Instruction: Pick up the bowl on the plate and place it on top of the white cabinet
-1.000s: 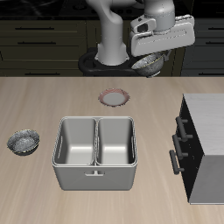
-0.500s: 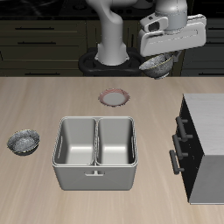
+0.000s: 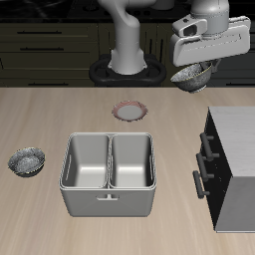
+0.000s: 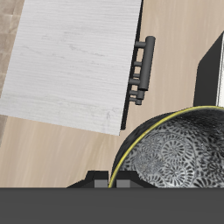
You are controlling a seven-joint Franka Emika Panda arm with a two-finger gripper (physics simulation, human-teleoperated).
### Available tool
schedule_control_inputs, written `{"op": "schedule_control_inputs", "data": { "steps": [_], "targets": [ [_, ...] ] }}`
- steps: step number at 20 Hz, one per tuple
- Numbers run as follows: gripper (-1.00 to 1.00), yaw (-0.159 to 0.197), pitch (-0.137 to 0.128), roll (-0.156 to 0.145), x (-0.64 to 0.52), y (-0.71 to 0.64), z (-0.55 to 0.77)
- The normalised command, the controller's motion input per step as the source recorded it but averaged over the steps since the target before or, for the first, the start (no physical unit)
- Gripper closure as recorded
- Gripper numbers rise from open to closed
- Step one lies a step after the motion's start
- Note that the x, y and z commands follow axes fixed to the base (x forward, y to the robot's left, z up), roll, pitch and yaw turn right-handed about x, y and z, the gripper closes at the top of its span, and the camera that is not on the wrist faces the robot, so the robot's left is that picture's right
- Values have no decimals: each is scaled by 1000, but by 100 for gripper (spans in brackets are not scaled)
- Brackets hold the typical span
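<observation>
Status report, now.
Gripper shut on the bowl, held high in the air. Plate bare. White cabinet top unobstructed; bowl not yet above it.

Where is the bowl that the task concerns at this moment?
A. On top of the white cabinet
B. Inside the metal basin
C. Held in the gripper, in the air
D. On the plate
C: the bowl hangs in the gripper above the table, while the plate lies bare and the white cabinet has nothing on top.

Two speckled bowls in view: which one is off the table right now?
The bowl held up in the pincer, in the air behind the white cabinet. The other speckled bowl sits on the table beside the metal basin; the plate is bare.
</observation>
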Motion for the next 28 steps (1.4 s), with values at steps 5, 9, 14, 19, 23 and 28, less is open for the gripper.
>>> {"op": "schedule_control_inputs", "data": {
  "steps": [5, 9, 14, 19, 23, 28],
  "targets": [
    [100, 9, 11, -7, 216, 84, -29],
    [100, 15, 26, 29, 264, 324, -115],
    [100, 10, 7, 28, 148, 280, -41],
    [100, 16, 4, 50, 97, 391, -37],
    [100, 11, -6, 3, 23, 67, 16],
    [100, 41, -15, 39, 204, 445, 97]
  ]
}}
